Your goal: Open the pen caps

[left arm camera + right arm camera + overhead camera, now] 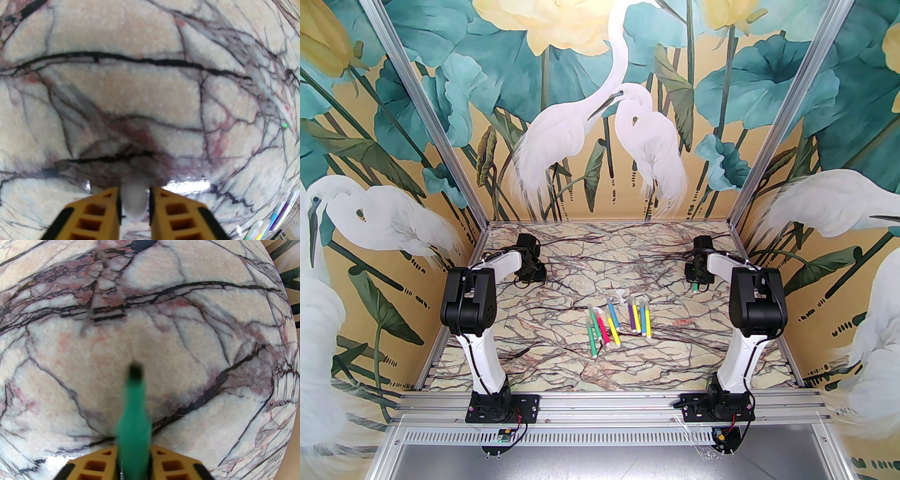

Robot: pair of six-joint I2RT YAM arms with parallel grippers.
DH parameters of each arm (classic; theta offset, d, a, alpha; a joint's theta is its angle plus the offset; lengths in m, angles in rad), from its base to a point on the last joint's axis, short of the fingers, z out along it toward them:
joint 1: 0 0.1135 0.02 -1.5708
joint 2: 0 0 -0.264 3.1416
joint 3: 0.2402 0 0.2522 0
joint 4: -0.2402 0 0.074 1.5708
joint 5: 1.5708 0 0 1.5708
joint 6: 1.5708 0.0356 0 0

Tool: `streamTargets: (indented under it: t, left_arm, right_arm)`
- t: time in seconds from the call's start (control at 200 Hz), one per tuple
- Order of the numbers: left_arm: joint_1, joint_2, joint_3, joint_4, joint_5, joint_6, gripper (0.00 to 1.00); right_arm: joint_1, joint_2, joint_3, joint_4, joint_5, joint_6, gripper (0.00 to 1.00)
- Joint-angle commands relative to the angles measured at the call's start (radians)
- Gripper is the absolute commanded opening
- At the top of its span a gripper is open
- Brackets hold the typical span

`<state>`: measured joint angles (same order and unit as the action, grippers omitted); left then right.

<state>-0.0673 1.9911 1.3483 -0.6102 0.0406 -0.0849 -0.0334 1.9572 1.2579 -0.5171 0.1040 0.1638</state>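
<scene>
One pen cap (134, 201) — clear, rounded — sits pinched between the left fingers (93, 211), which are closed on it just above the desk (581, 375). Its mate, the green pen (133, 422), is clamped in the right fingers (168, 465), its long axis running straight out along them with the dark bare tip leading toward the desk surface. Cap and pen are well apart, so I judge this pen done and both pieces ready to be set down.

Both hands lie on the far side of the row of pens (618, 321) at mid-desk: the left fingers (529, 265) out to the row's far left, the right fingers (698, 276) to its far right and somewhat nearer to it. The pens in the row lie roughly parallel, long axes running near-to-far, close beside one another. Whether they are capped is too small to tell.

Bare desk lies open under each hand for a drop, and more on the row's near side. The right hand is close to the desk's right edge.
</scene>
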Motion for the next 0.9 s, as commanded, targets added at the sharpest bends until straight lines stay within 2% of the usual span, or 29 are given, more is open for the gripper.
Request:
streamTargets:
  t: [0.0, 0.12, 0.335, 0.495, 0.67, 0.895]
  left_arm:
    - [0.004, -0.017, -0.020, 0.000, 0.021, 0.004, 0.31]
    - [0.004, -0.041, -0.025, -0.003, 0.028, 0.001, 0.34]
    - [0.005, -0.130, -0.051, 0.017, 0.036, -0.006, 0.47]
    - [0.004, -0.189, -0.060, 0.025, 0.058, -0.016, 0.50]
    - [0.004, -0.266, -0.101, 0.070, 0.169, -0.022, 0.56]
    - [0.003, -0.428, -0.244, 0.247, 0.284, -0.058, 0.65]
  right_arm:
    - [-0.002, 0.010, 0.012, -0.016, -0.010, 0.009, 0.29]
    - [-0.002, -0.007, 0.008, -0.027, 0.005, 0.008, 0.32]
    - [0.000, -0.072, -0.001, -0.047, 0.013, 0.014, 0.41]
    - [0.017, -0.129, 0.000, -0.075, 0.001, 0.014, 0.46]
    - [0.067, -0.183, 0.005, -0.126, -0.016, -0.004, 0.54]
    - [0.164, -0.259, -0.023, -0.169, -0.088, 0.017, 0.57]
